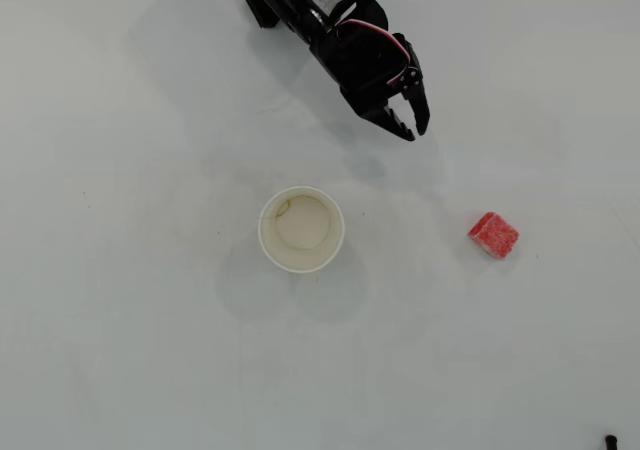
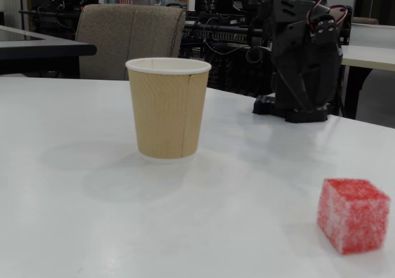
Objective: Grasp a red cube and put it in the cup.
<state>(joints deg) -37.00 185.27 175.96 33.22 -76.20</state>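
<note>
Cube and cup both on the white bench (image 1: 120, 350). Red cube (image 1: 493, 235) sits alone toward the right in the overhead view, well apart from the cup (image 1: 301, 230), which stands upright near centre, empty inside. Black arm (image 1: 330, 20) reaches in from the top edge; its jaws (image 1: 414, 127) are slightly spread, holding nothing, above the bench, apart from both cup and cube. Fixed view shows a chair (image 2: 129, 34) behind.

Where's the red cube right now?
In the overhead view the cube lies on the table right of the cup, apart from it, below the gripper.
</note>
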